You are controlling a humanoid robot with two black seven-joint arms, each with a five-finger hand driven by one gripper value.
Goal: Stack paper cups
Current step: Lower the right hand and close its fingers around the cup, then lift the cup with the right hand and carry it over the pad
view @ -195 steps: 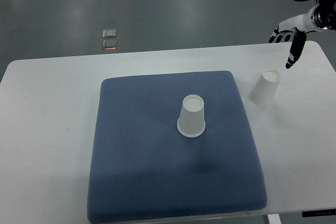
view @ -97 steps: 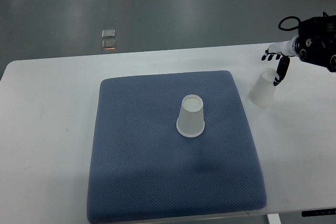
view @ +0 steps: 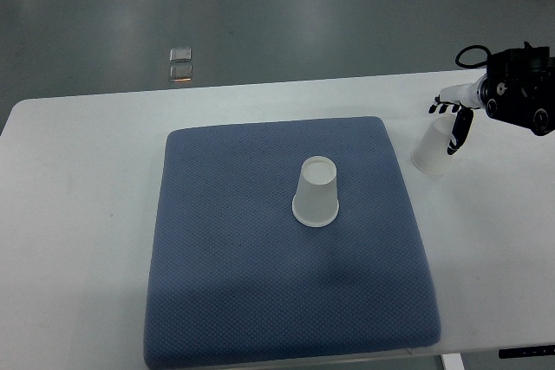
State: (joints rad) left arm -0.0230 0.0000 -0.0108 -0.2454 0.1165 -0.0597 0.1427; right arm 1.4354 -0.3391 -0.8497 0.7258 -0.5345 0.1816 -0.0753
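Filling most of the view, the wide white rectangular table (view: 78, 214) stands on a grey polished floor (view: 303, 6), and on that floor beyond the table's far edge sit two small shiny square floor fittings (view: 180, 65), one just behind the other. Spread over the middle of the table is a large dark blue textured fabric mat (view: 260, 301), roughly square with rounded corners. Near the mat's centre a white paper cup (view: 316, 191) stands upside down, its wide rim on the fabric and its base facing up. A second white paper cup (view: 434, 147), also inverted, rests on the bare tabletop just off the mat's far right corner, well apart from the first. Entering from the right edge is the robot's black right arm housing (view: 520, 97) with a looped black cable above it, ending in the right hand (view: 455, 119), white-palmed with dark fingers. That hand is at the second cup's upper part, the thumb down along its right side and the other fingers spread over its top; whether they actually press the cup I cannot tell
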